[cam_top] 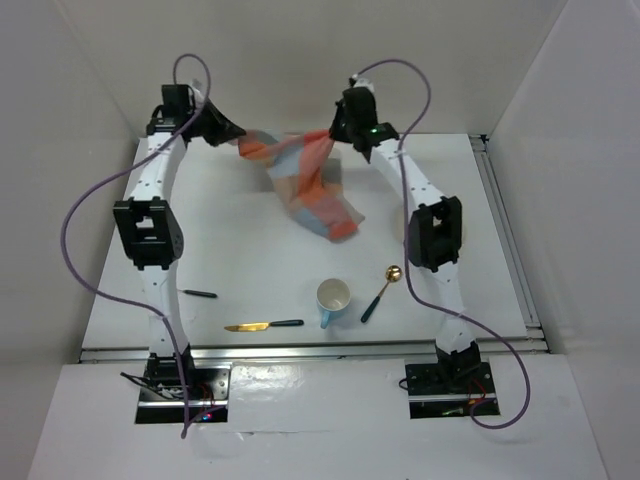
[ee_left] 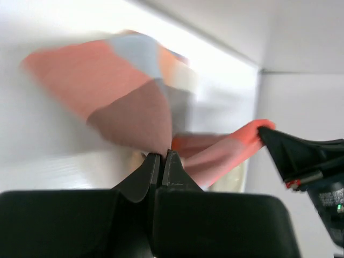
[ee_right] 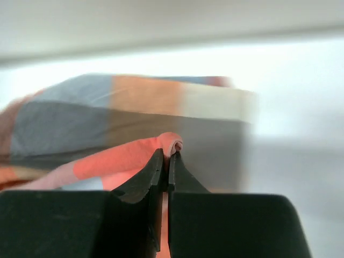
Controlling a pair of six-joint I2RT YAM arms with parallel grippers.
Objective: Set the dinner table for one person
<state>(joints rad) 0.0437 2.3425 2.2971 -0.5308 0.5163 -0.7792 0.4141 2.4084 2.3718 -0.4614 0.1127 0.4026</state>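
One blurred mat (ee_left: pixel 107 80) corner in left gripper (ee_left: pixel 162 159)

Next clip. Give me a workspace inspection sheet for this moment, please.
Surface: white dinner table, no spills seen.
Job's things: checked cloth mat lifted at the far side, hanging down; knife, cup, spoon near the front; dark-handled utensil partly hidden by the left arm.
Clutter: nothing seen.
Grippers: left gripper and right gripper each shut on the mat.
Cables: purple cables loop off both arms.
Surroundings: plain white walls.
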